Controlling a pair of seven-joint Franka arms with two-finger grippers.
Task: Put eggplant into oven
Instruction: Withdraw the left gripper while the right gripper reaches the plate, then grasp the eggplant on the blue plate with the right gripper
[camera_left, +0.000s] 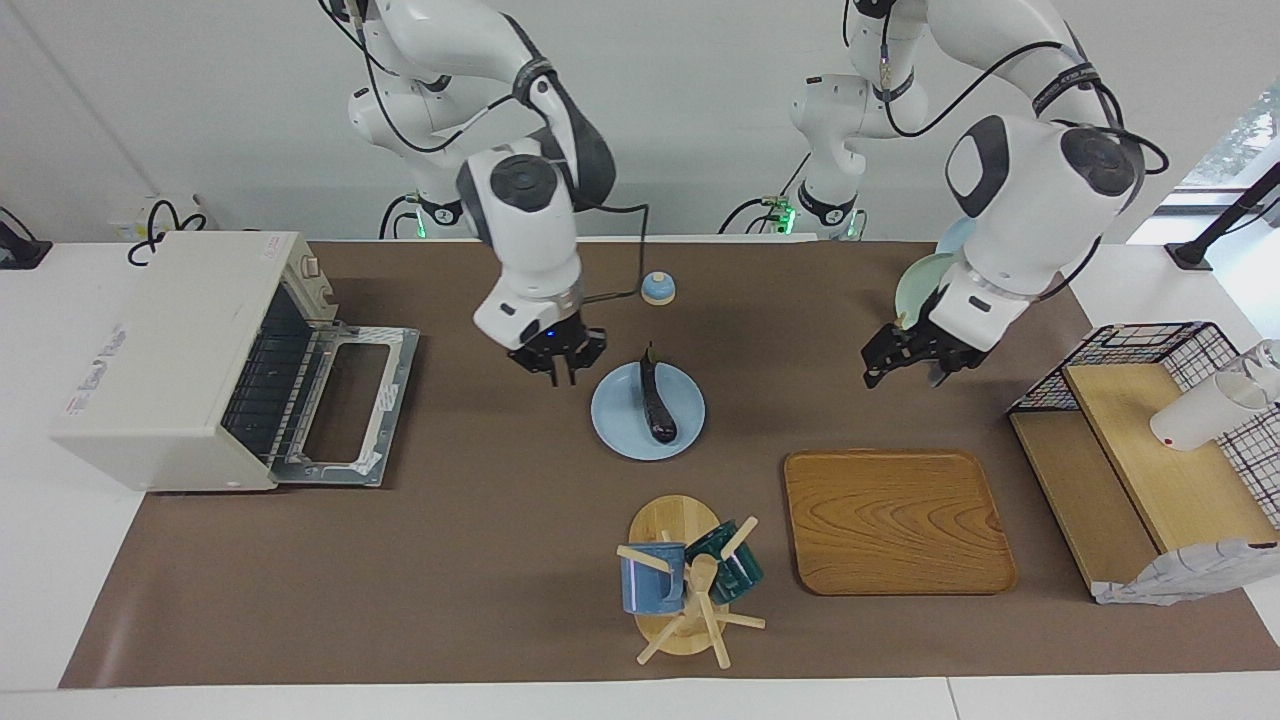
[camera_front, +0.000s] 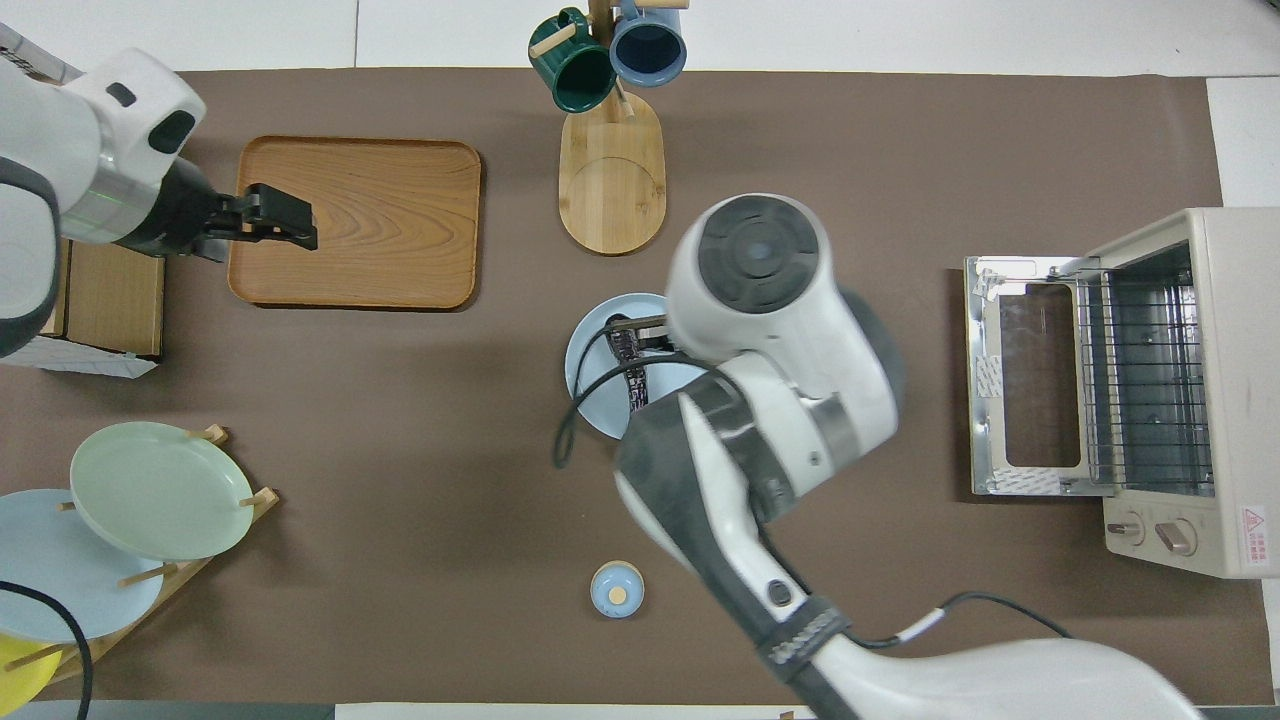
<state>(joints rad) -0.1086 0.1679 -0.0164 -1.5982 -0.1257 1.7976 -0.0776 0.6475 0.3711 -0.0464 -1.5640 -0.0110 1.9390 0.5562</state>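
The dark purple eggplant (camera_left: 657, 400) lies on a light blue plate (camera_left: 618, 420) at mid-table; in the overhead view only a part of the eggplant (camera_front: 632, 372) shows under the right arm. The off-white oven (camera_left: 165, 340) stands at the right arm's end, its glass door (camera_left: 345, 400) dropped open and its rack bare. My right gripper (camera_left: 561, 375) points down, open and empty, just above the plate's edge on the oven's side. My left gripper (camera_left: 905, 362) is open and empty, raised over the wooden tray's edge (camera_front: 250, 250).
A wooden tray (camera_left: 895, 520) lies farther from the robots than the plate, toward the left arm's end. A mug tree (camera_left: 685, 585) holds a blue and a green mug. A small blue lidded pot (camera_left: 657, 288) stands nearer the robots. A plate rack (camera_front: 150, 490) and a wire shelf (camera_left: 1150, 440) stand at the left arm's end.
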